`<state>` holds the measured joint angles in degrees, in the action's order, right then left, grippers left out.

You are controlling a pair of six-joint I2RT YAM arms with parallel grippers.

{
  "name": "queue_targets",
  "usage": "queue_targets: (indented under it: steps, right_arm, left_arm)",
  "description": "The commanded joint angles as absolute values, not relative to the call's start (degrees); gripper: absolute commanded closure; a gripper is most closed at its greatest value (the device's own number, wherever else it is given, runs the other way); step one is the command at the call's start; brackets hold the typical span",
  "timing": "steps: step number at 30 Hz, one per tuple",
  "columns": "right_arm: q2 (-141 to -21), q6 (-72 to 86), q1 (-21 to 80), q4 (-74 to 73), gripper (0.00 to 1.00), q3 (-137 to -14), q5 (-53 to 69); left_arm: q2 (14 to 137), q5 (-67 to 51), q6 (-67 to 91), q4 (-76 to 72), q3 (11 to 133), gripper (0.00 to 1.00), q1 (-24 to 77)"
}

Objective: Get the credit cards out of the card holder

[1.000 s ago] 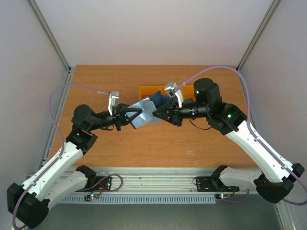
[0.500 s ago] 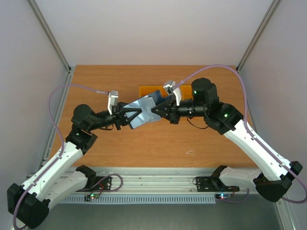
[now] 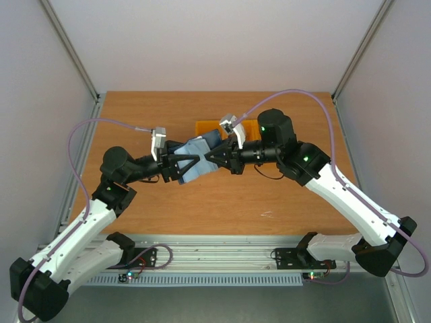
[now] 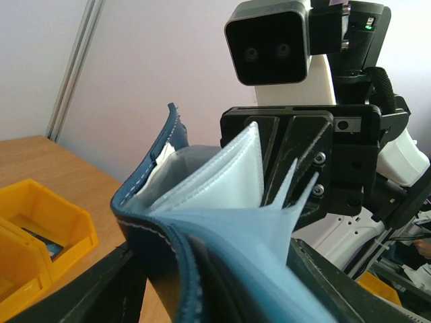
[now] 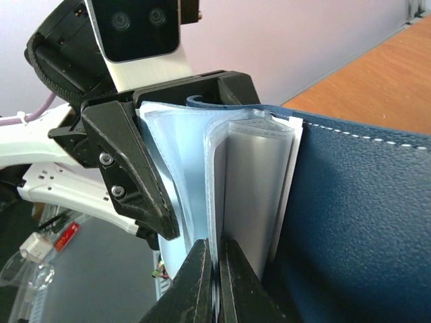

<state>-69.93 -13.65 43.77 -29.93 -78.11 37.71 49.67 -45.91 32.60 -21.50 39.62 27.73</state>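
The card holder point(image 3: 196, 149), dark navy outside with pale blue-grey clear sleeves, hangs open in the air between both grippers above the table. My right gripper point(image 3: 208, 157) is shut on the edge of one clear sleeve point(image 5: 217, 202); in the right wrist view its gripper point(image 5: 217, 259) pinches that thin sheet beside the navy cover point(image 5: 350, 195). My left gripper point(image 3: 188, 167) is open, its jaws spread on either side of the holder's folded spine point(image 4: 155, 235). The sleeves point(image 4: 222, 175) fan out in the left wrist view. The credit cards are hidden.
An orange bin point(image 3: 205, 126) stands on the wooden table point(image 3: 135, 121) just behind the holder. In the left wrist view the bin point(image 4: 64, 222) holds a dark flat item I cannot identify. The two arms meet nose to nose mid-table.
My left gripper has gone from shut to open around the holder. The right gripper closed on a sleeve and pushed left, carrying the holder toward the left arm.
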Motion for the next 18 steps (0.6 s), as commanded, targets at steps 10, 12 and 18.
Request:
queue_targets:
  steps: [10, 12, 18]
  right_arm:
    - [-72.3, -20.0, 49.7, -31.5, 0.99, -81.3, 47.5]
    - [-71.7, -20.4, 49.7, -31.5, 0.99, -81.0, 48.0]
    - [-69.6, -20.9, 49.7, -30.8, 0.99, -80.4, 46.1]
  left_arm:
    - [50.2, -44.1, 31.4, -22.1, 39.9, 0.50, 28.3]
    - [50.1, -44.3, 31.3, -22.2, 39.8, 0.64, 28.2]
    - [50.1, -44.8, 31.5, -23.1, 39.6, 1.00, 28.2]
